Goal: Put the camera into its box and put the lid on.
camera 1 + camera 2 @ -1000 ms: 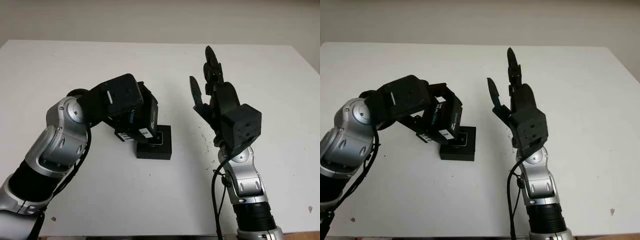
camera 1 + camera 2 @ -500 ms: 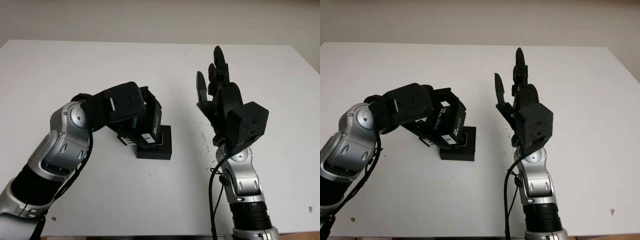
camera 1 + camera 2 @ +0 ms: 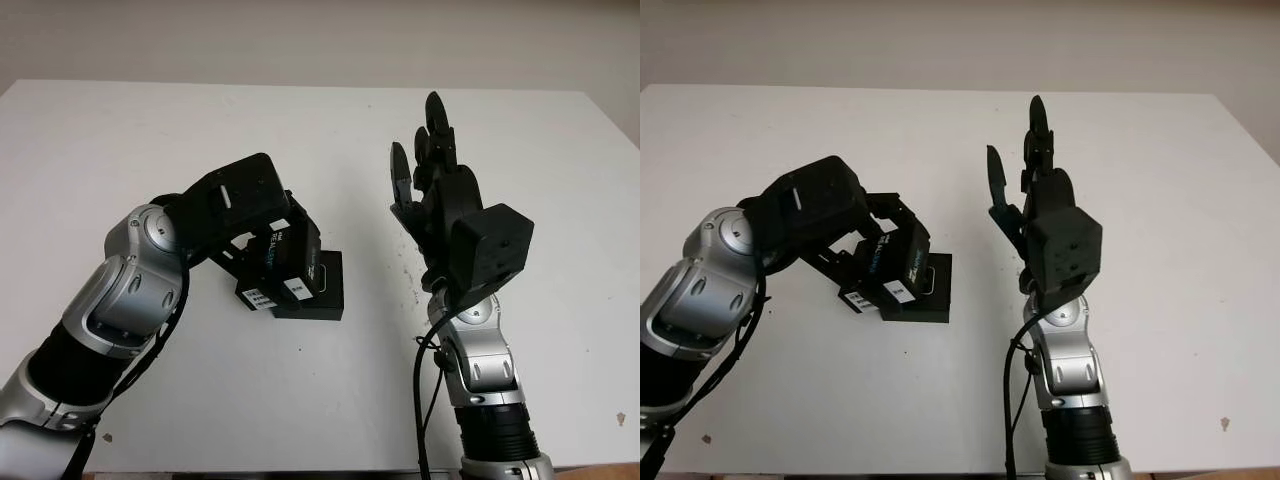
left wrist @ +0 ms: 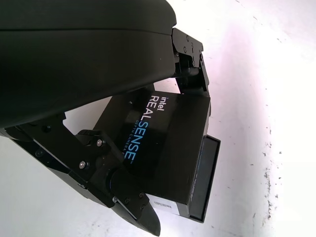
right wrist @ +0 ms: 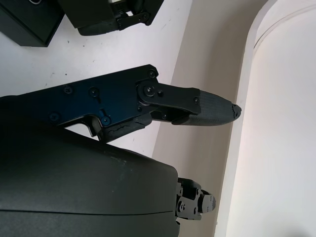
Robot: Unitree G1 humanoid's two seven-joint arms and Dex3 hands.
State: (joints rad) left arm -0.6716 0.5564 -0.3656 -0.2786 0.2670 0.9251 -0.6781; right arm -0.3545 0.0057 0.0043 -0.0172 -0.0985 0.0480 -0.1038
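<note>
**Where the cameras sat**

Both eye views looked forward and down from the head at the white table [image 3: 300,130], sharing the box [image 3: 318,290] at its middle from slightly offset spots. The left wrist view sat very close above that box [image 4: 205,182]. The right wrist view, raised well beside it, faced along the table toward the wall.

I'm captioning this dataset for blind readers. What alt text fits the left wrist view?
The robot's black left hand grips a black box lid printed "Intel RealSense", holding it over the box base on a white table, offset so the base's edge shows beside it.
</note>
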